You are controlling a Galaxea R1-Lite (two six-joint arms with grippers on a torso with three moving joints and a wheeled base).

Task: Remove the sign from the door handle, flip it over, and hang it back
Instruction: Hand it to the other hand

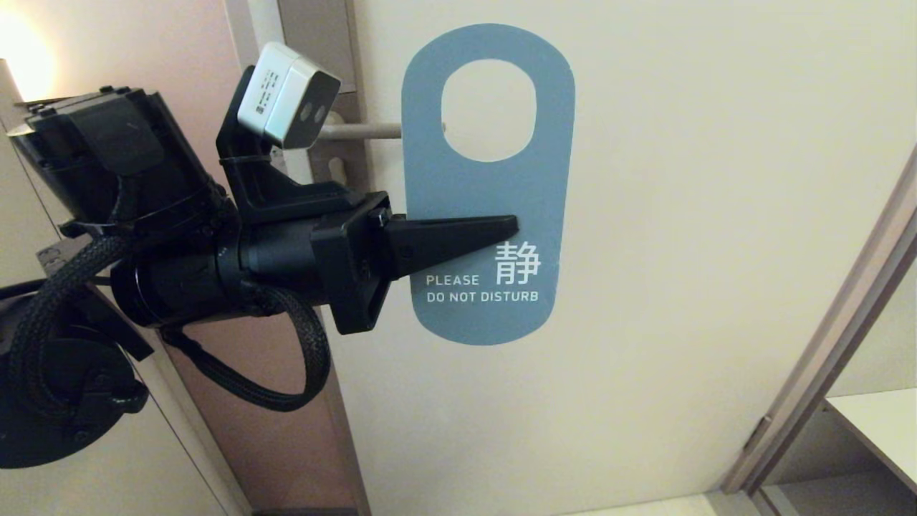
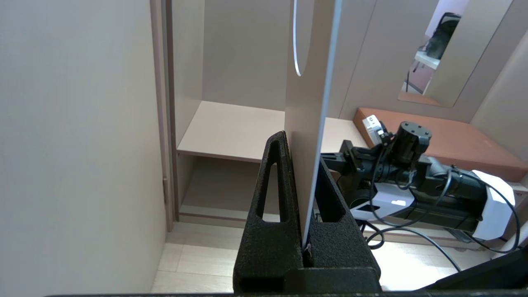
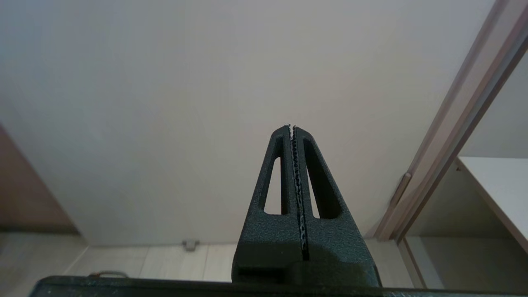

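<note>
The sign (image 1: pixel 487 186) is upright in front of the door with its blue "DO NOT DISTURB" face towards me. My left gripper (image 1: pixel 512 228) comes in from the left and is shut on its lower middle. In the left wrist view the sign (image 2: pixel 307 103) stands edge-on between the fingers of the left gripper (image 2: pixel 303 148). The door handle (image 1: pixel 358 131) runs behind the sign's left rim, and its tip just shows at the edge of the oval hole. The sign is not hanging on the lever. My right gripper (image 3: pixel 292 127) is shut and empty, low down, facing the door.
The handle's backplate (image 1: pixel 342 168) sits on the pale door (image 1: pixel 680 215). A door frame (image 1: pixel 824 373) and a shelf (image 1: pixel 874 423) are at the lower right. The right arm (image 2: pixel 412 173) hangs low, in front of a brown bench (image 2: pixel 453 140).
</note>
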